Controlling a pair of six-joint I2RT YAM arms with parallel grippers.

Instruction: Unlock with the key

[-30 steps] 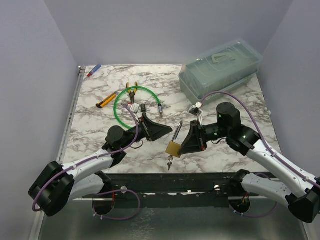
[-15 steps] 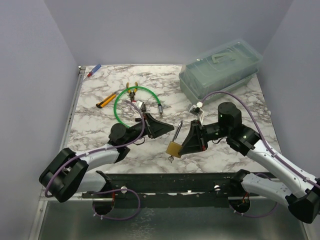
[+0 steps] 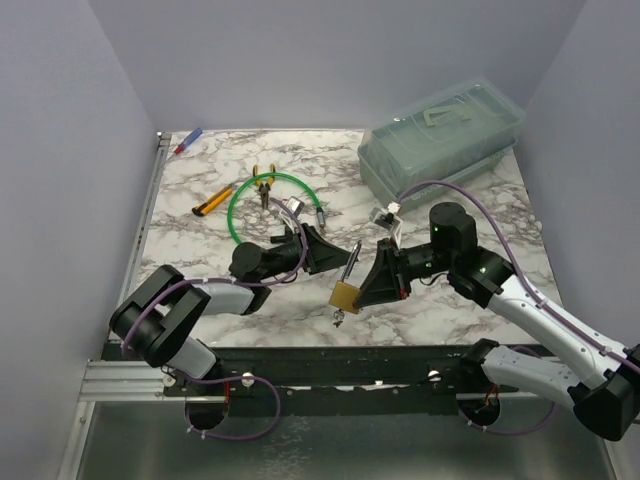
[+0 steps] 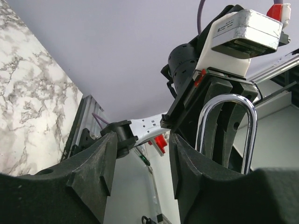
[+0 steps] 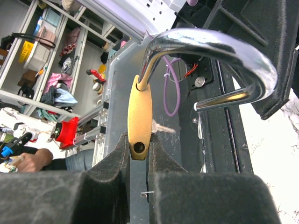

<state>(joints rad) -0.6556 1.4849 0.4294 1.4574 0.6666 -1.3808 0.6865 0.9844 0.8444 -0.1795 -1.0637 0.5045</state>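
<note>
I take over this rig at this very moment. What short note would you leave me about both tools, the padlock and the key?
The left tool: open, empty, right beside the chrome shackle.
The right tool: shut on the small brass padlock.
The tiny flat silver key: at the padlock's lower end, apparently in the keyhole.
Done: key seems inserted; the shackle's free end looks out of the body.
Left: confirm that the shackle is truly free.
</note>
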